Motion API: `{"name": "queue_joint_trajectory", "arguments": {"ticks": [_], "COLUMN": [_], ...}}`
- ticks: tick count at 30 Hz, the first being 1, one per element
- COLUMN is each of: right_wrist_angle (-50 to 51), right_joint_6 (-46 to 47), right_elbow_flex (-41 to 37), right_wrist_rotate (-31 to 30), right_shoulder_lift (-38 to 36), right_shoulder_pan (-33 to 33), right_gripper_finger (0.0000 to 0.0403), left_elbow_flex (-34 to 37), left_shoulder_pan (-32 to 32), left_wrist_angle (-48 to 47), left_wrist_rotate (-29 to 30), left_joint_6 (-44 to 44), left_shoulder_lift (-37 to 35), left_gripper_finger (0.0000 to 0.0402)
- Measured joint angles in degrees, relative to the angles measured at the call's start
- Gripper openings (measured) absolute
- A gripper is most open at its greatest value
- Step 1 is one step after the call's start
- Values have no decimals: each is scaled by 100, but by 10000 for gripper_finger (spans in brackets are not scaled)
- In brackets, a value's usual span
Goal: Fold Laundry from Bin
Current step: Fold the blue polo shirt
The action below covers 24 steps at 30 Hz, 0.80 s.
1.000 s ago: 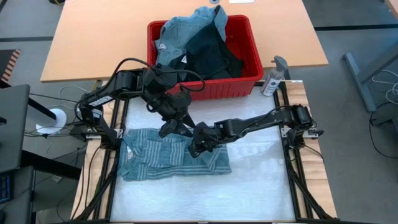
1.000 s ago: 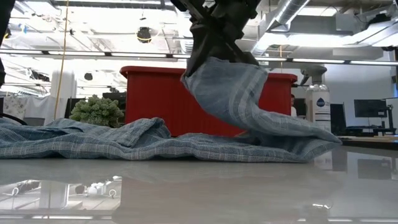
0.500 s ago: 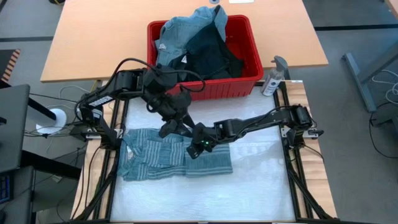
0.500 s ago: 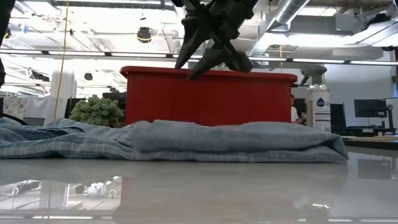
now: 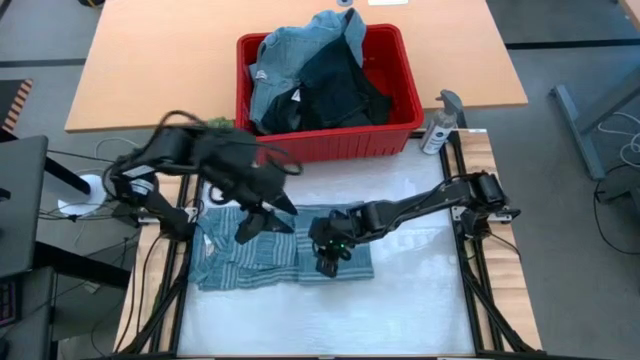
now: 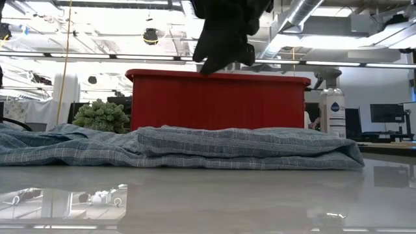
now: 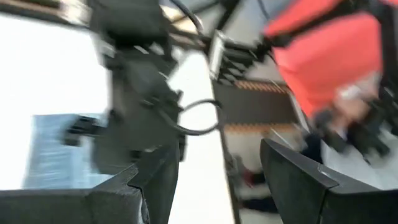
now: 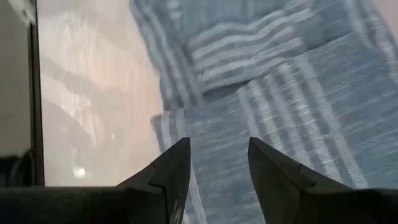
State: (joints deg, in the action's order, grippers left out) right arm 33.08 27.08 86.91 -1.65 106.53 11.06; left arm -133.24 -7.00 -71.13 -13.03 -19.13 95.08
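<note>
Right gripper [image 5: 329,262] let go of shirt [image 5: 250,262] a second ago: flap now lies flat, fold done. Its jaws open, empty, above shirt. Left gripper [image 5: 262,222] swung aside, open, empty. Bin [image 5: 395,140] still full; you fetch next garment.

Lab/office: exposed ceiling ducts [image 6: 305,13], strip lights, monitors [image 6: 387,117] behind wooden desk [image 5: 150,60].

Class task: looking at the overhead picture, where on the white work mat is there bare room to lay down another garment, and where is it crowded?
Free: the mat right of the striped shirt, below the right arm, and the strip along its near edge. Crowded: the left-middle, where the shirt lies with the left claw and right claw above it, and the red bin behind.
</note>
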Motion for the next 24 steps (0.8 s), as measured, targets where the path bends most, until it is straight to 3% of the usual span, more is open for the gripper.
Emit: {"name": "queue_joint_trajectory", "arguments": {"ticks": [4, 9, 13, 19, 24], "right_wrist_angle": [-3, 8, -146, -454, -727], "right_joint_6": [-386, -621, -887, -983, -1065], "right_elbow_flex": [-4, -2, 4, -4, -2], "right_wrist_rotate": [-158, -461, -635, -597, -590], "right_shoulder_lift": [68, 66, 219, 773, 1100], "right_shoulder_pan": [60, -128, -226, -141, -149], "right_gripper_finger": [182, 160, 121, 19, 30], "left_elbow_flex": [-4, -4, 36, 40, 40], "left_shoulder_pan": [-527, -1193, -1560, -1931, -2083], "left_wrist_angle": [322, 510, 488, 502, 480], "left_wrist_rotate": [1334, 2425, 3050, 3891, 4272], "left_joint_6": [-356, -686, -959, -1402, -1658], "left_shoulder_lift": [-220, -219, -173, -168, -163], "left_gripper_finger": [215, 215, 215, 215, 215]}}
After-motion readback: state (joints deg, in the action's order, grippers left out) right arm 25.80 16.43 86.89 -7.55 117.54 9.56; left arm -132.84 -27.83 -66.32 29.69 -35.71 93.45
